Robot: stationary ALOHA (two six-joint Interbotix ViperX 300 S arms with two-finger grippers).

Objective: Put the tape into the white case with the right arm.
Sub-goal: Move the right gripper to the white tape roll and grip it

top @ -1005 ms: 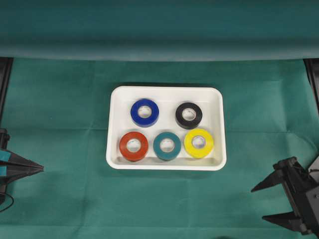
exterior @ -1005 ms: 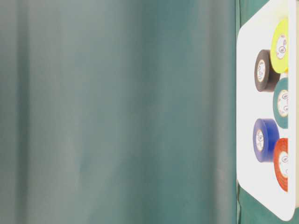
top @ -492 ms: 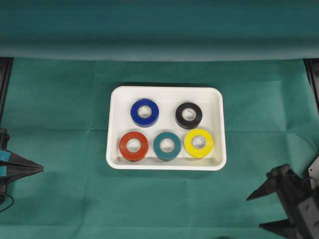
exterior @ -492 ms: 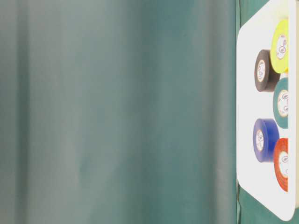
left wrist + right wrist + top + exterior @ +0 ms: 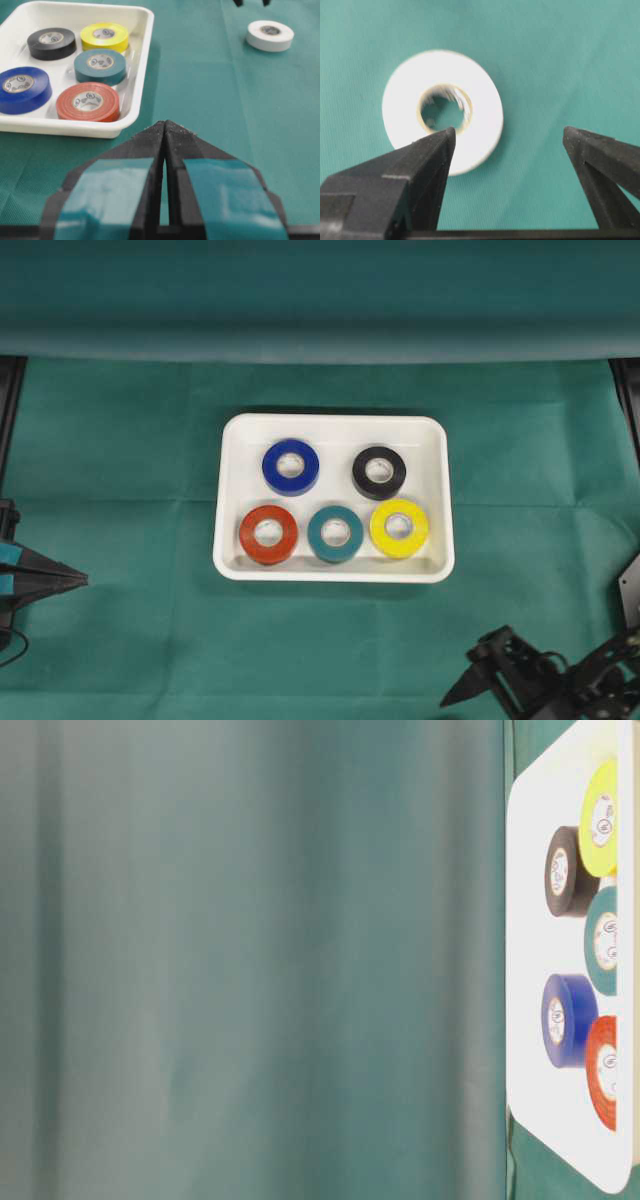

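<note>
**Right gripper spread above a white roll on the cloth**

The green cloth (image 5: 120, 440) covered the whole work surface and ran up as a backdrop at the far side. On it, near the middle, sat the white case (image 5: 333, 423), a shallow tray with rounded corners. Inside it lay five rolls, all flat: a blue roll (image 5: 290, 466) and a black roll (image 5: 379, 471) in the far row, and a red roll (image 5: 268, 533), a teal roll (image 5: 335, 532) and a yellow roll (image 5: 399, 527) in the near row, the near three close beside one another.

My right gripper (image 5: 507, 145) was low at the near right corner of the overhead view, well apart from the case. Its two black pointed fingers stood wide apart and held nothing. Directly under it, flat on the cloth and outside the case, lay the white tape (image 5: 442, 110); my left-hand fingertip overlapped its lower edge in my wrist view, though I could not tell whether it touched.

My left gripper (image 5: 165, 125), with its teal patches, rested at the left edge of the cloth, fingers pressed together, empty.
</note>
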